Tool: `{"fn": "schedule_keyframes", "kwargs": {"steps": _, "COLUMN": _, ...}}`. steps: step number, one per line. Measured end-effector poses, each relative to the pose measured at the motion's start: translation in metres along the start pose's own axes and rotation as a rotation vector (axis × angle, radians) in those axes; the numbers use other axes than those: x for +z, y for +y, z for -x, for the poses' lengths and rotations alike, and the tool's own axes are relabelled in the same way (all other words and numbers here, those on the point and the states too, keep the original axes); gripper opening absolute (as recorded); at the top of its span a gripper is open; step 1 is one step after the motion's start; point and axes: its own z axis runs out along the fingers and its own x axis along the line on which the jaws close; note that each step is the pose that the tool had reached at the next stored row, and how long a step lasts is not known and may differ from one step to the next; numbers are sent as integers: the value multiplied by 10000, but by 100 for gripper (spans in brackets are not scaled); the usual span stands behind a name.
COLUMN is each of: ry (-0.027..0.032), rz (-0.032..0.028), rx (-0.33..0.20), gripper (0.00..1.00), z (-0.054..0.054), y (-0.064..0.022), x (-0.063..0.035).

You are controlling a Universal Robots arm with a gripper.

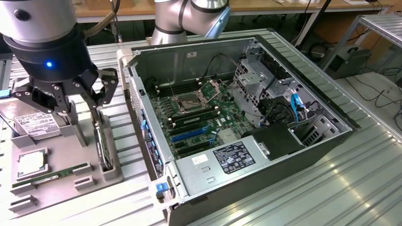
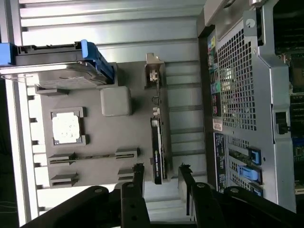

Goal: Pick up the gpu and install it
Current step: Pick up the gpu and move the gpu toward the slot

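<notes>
Wrist view: gripper point(image 2: 160, 176) wide open. Straddles one end of the gpu point(image 2: 159, 142), clear gap at each fingertip; grips nothing. Same gpu upright on its long edge in a slot of the gray tray point(image 2: 102, 137), near the open computer case point(image 2: 240, 90), toward the exterior view's left of it.

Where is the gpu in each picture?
Exterior view: gpu on edge in the tray, on the exterior view's left of the case.
Wrist view: gpu at the tray's edge nearest the case, its end between the fingers.
Shared landmark: the hard drive.
</notes>
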Motion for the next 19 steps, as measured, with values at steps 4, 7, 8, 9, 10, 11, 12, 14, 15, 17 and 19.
{"fn": "schedule_keyframes", "kwargs": {"steps": 4, "ry": 0, "rz": -1, "rx": 1, "gripper": 42, "z": 14, "y": -26, "x": 89}}
{"fn": "schedule_keyframes", "kwargs": {"steps": 7, "ry": -1, "rz": 0, "rx": 0, "gripper": 42, "z": 41, "y": -28, "x": 186}}
{"fn": "schedule_keyframes", "kwargs": {"steps": 8, "ry": -1, "rz": 0, "rx": 1, "gripper": 42, "z": 43, "y": -28, "x": 216}}
{"fn": "schedule_keyframes", "kwargs": {"steps": 9, "ry": 0, "rz": -1, "rx": 1, "gripper": 42, "z": 42, "y": -29, "x": 233}}
{"fn": "schedule_keyframes", "kwargs": {"steps": 10, "ry": -1, "rz": 0, "rx": 1, "gripper": 42, "z": 42, "y": -30, "x": 258}}
{"fn": "schedule_keyframes", "kwargs": {"steps": 11, "ry": -1, "rz": 0, "rx": -1, "gripper": 42, "z": 42, "y": -31, "x": 290}}
{"fn": "schedule_keyframes", "kwargs": {"steps": 12, "ry": -1, "rz": 0, "rx": -2, "gripper": 42, "z": 42, "y": -32, "x": 317}}
{"fn": "schedule_keyframes", "kwargs": {"steps": 14, "ry": -1, "rz": 0, "rx": 0, "gripper": 42, "z": 40, "y": -29, "x": 365}}
{"fn": "schedule_keyframes", "kwargs": {"steps": 15, "ry": 0, "rz": -1, "rx": 0, "gripper": 42, "z": 39, "y": -27, "x": 392}}
{"fn": "schedule_keyframes", "kwargs": {"steps": 17, "ry": -1, "rz": -1, "rx": 1, "gripper": 42, "z": 36, "y": -17, "x": 432}}
{"fn": "schedule_keyframes", "kwargs": {"steps": 19, "ry": 0, "rz": -1, "rx": 0, "gripper": 42, "z": 34, "y": 2, "x": 465}}
